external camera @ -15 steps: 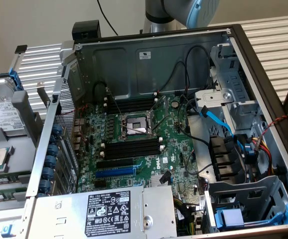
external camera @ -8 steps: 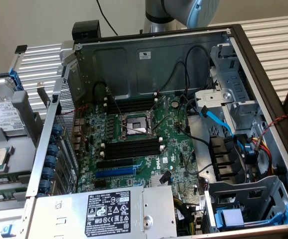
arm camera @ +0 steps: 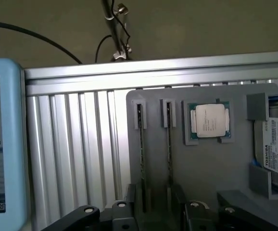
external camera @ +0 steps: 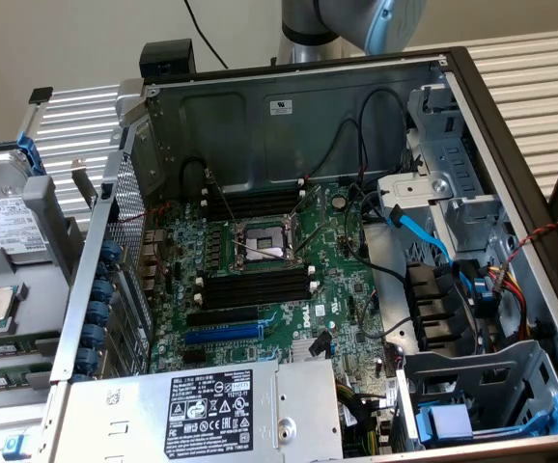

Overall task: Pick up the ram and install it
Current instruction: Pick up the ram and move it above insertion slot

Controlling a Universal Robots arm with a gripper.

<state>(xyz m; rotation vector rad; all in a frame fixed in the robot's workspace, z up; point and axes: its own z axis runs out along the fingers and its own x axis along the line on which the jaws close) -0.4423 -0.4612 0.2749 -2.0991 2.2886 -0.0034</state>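
Two thin sticks stand on edge in side-by-side slots of a grey holder tray (arm camera: 211, 178) in the wrist view; the ram (arm camera: 141, 159) is the one nearer the ribbed metal, and the second stick (arm camera: 169, 154) sits just beside it. Black parts of the jaws (arm camera: 151, 211) show at the near edge of that view, close over the near ends of both sticks, touching neither as far as can be seen; whether the jaws are apart or together cannot be told. Beyond the sticks on the same tray lies a square processor (arm camera: 208, 121) in its own recess, and a labelled hard drive (arm camera: 276, 149) rests at the tray's edge. The tray sits on the ribbed aluminium desk (arm camera: 71, 154).

In the exterior view an open computer case (external camera: 289, 116) lies on its side, with a silver power supply (external camera: 211, 410) nearest the camera. Behind it is the green motherboard (external camera: 342, 309), carrying a blue expansion slot (external camera: 223, 335), black memory slots (external camera: 255, 286) with white end clips, and a CPU socket (external camera: 260, 246). The arm (external camera: 356, 19) rises past the case's far wall.
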